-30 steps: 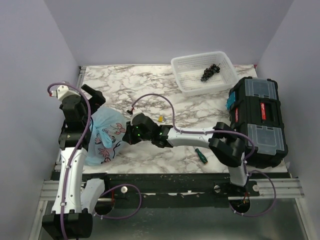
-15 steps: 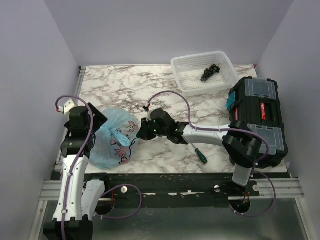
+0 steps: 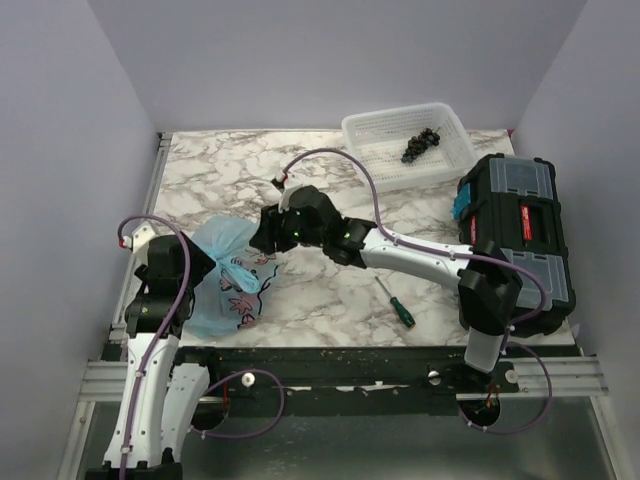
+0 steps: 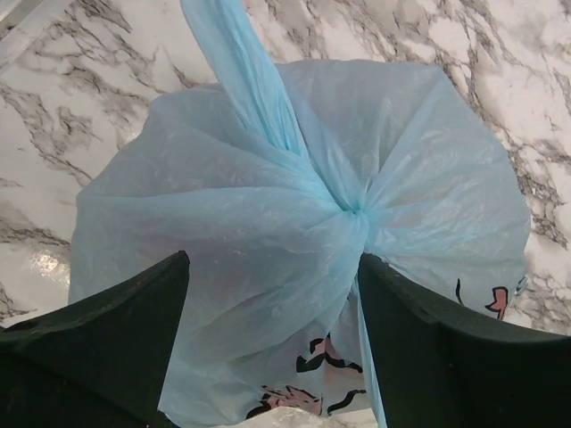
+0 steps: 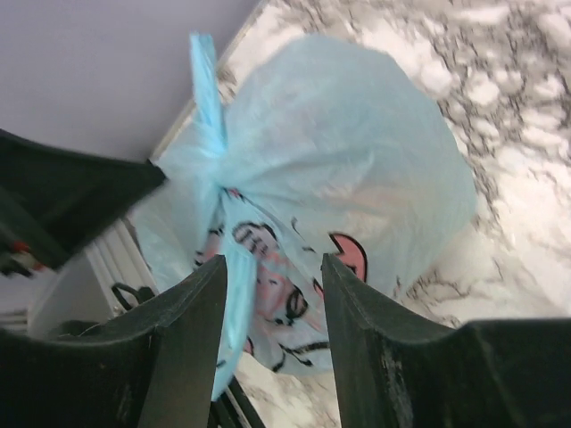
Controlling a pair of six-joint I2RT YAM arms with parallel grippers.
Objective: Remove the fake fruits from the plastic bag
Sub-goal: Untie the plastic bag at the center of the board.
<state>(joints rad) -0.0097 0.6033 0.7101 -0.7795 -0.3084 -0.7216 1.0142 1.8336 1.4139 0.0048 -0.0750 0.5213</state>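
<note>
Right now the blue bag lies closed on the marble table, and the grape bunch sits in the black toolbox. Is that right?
No. The grape bunch sits in the white basket, not the black toolbox, as the top external view shows. The blue bag does lie closed on the marble table.

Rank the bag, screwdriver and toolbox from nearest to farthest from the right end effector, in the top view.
1. bag, just left of the right end effector
2. screwdriver, to its right, toward the near edge
3. toolbox, far right
</note>
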